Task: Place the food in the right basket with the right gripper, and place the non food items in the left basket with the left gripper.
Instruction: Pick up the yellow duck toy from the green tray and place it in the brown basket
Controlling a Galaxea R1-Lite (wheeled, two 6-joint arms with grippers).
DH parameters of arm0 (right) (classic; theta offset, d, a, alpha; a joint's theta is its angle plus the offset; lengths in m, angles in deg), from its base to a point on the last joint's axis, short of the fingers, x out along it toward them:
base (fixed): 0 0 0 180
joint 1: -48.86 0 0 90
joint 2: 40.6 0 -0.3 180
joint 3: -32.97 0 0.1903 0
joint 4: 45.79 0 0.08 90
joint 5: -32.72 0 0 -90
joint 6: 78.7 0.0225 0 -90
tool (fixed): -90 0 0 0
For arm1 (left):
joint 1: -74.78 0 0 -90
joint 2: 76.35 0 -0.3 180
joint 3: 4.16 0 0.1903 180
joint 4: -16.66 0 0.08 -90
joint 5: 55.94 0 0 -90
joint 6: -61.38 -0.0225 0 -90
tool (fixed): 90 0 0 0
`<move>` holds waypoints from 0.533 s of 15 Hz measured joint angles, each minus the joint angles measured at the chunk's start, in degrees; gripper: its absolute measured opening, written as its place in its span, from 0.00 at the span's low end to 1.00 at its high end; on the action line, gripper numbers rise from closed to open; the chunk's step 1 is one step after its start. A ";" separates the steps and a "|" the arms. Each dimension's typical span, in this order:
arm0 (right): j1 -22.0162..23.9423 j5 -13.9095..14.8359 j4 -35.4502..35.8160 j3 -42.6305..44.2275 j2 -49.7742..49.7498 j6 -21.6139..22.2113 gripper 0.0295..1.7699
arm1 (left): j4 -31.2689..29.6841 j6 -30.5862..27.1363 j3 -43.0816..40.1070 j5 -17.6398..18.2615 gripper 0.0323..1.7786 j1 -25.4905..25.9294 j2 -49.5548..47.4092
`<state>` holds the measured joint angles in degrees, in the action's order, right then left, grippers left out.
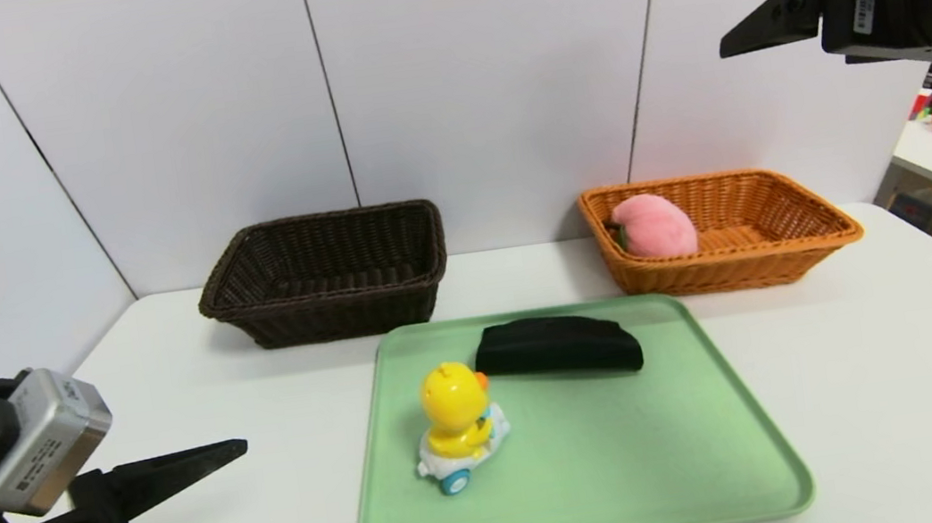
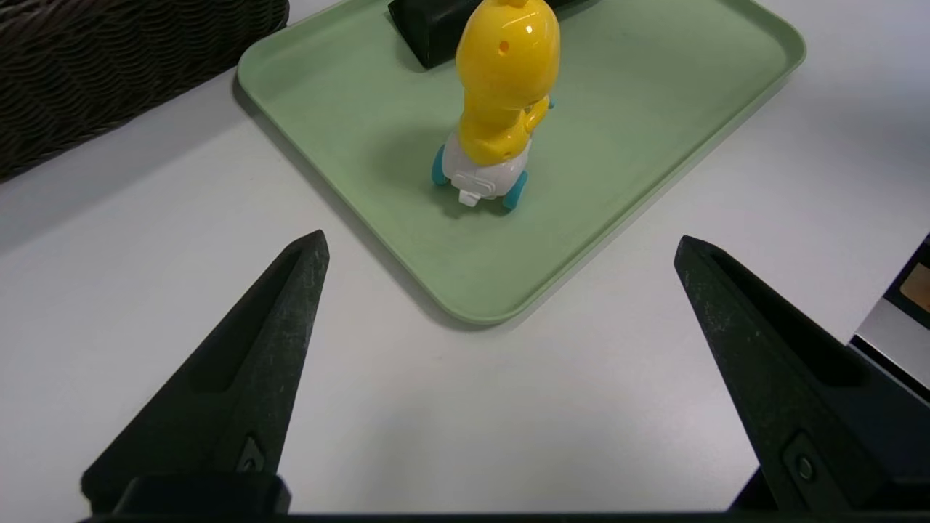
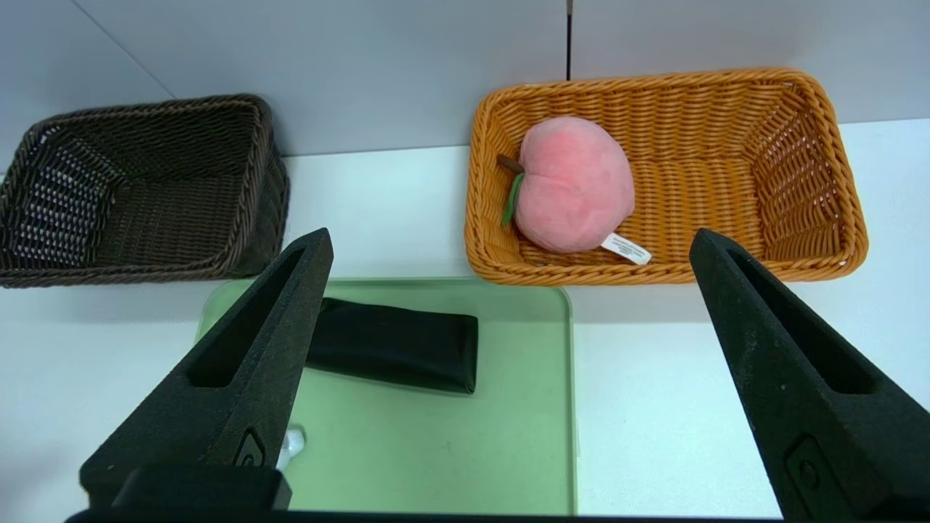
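I log one white table (image 1: pixel 883 351). Directly on it I count: dark brown wicker basket (image 1: pixel 329 315), one, far left; orange-tan wicker basket (image 1: pixel 728 267), one, far right, flared sides; pale green tray (image 1: pixel 629 474), one, rectangular with rounded corners, nearer me, between and in front of the baskets.

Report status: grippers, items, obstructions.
Left gripper open, low, beside tray; right gripper open, raised. Peach in orange-tan basket; duck toy, pouch on tray. Path looks clear.
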<state>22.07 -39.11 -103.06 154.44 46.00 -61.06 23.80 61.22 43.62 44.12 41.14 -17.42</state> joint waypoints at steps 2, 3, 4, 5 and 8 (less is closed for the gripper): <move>0.00 0.00 0.06 0.05 -0.33 0.11 0.96 | -7.53 -1.52 -3.95 -0.15 0.95 -0.72 2.58; 0.00 0.00 0.06 0.05 -0.44 0.18 0.96 | -11.25 -2.23 -5.33 -0.15 0.95 -1.29 4.13; 0.00 0.00 0.06 0.02 -0.52 0.27 0.96 | -15.06 -3.36 -6.38 -0.17 0.95 -1.68 5.99; 0.00 0.05 0.06 0.02 -0.59 0.30 0.96 | -18.03 -4.79 -7.14 -0.17 0.95 -1.90 7.85; 0.00 -0.23 -0.02 -0.06 -0.94 1.51 0.96 | -25.53 -7.08 -8.55 -0.13 0.95 -2.35 13.99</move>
<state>22.07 -39.34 -103.08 154.38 45.06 -59.55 -1.72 54.14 35.08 43.99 38.78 -3.43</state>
